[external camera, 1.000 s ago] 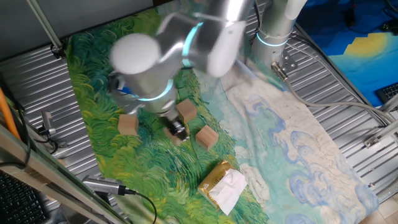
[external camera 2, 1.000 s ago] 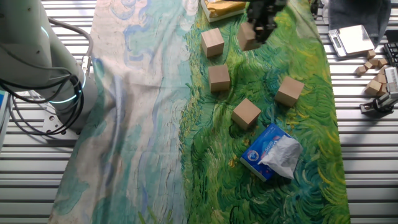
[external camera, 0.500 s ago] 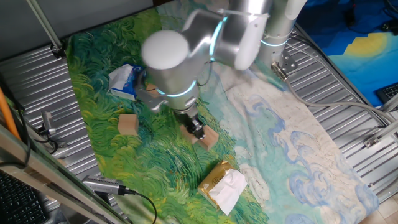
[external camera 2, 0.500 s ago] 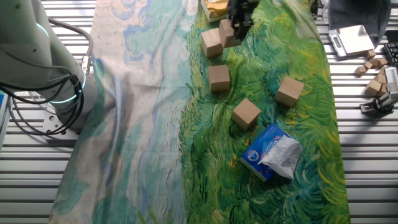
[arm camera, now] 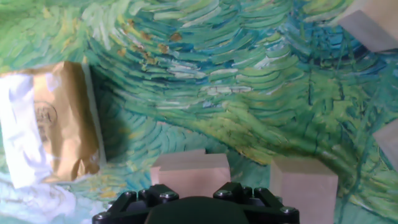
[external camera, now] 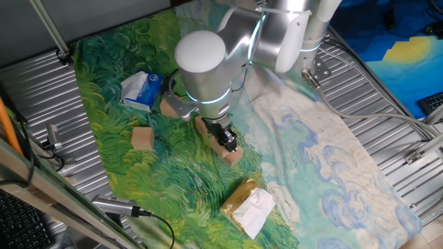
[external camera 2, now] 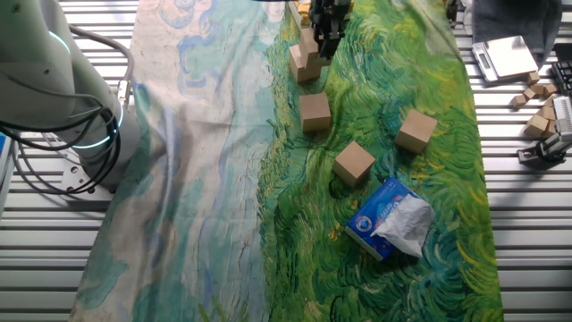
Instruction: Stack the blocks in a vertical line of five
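- Nearest in the other fixed view: blue-and-white packet [external camera 2: 391, 217] on the painted cloth [external camera 2: 206, 179]; unmoved
- Three loose blocks [external camera 2: 355, 163], [external camera 2: 416, 131], [external camera 2: 315, 112] lie apart on the cloth; positions unchanged over the last second
- Carried block [external camera 2: 310, 41]: brought across the cloth in that second; now just above the base block [external camera 2: 303, 64], beside the yellow-and-white packet [external camera: 248, 205]; contact between the two cannot be told
- Meaning: second tier is about to be set; three blocks remain to stack
- Gripper [external camera: 228, 141]: jaws clamped on the carried block, seen between them in the hand view
- Arm [external camera: 208, 62]: bent over the bench, wrist pointing steeply down
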{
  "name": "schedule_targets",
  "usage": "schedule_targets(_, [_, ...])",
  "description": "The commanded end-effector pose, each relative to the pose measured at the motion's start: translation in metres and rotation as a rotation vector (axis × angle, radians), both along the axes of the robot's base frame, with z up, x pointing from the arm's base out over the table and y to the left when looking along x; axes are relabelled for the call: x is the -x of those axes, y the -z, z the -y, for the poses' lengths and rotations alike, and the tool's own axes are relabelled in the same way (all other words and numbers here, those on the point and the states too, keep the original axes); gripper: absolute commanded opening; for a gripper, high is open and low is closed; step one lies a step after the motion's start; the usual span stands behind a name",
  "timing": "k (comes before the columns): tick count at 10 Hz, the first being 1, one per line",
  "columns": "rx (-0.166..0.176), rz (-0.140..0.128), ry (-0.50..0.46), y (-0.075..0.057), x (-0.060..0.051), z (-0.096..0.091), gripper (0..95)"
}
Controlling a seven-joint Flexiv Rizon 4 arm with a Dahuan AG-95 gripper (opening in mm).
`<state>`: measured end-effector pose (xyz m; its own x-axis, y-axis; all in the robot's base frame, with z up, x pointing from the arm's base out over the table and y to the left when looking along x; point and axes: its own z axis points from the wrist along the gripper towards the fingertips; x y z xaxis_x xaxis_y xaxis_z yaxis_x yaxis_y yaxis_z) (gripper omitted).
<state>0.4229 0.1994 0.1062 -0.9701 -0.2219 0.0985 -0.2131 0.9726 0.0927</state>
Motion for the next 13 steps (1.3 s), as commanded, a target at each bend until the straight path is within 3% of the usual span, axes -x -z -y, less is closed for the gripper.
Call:
schedule_targets(1, [0.011,-0.002,0.004,-0.0005,-0.0003,-0.0006,0.0])
schedule_targets(5, [0.027,0.004,-0.054,-0.0009,-0.0007,0.0004,0.0])
schedule_targets(10, [0.009,0.001,-0.196,-0.0009,-0.0007,0.0004,0.0])
schedule_targets(13, [0.008,-0.002,-0.210,-0.0009,-0.0007,0.0004,0.0])
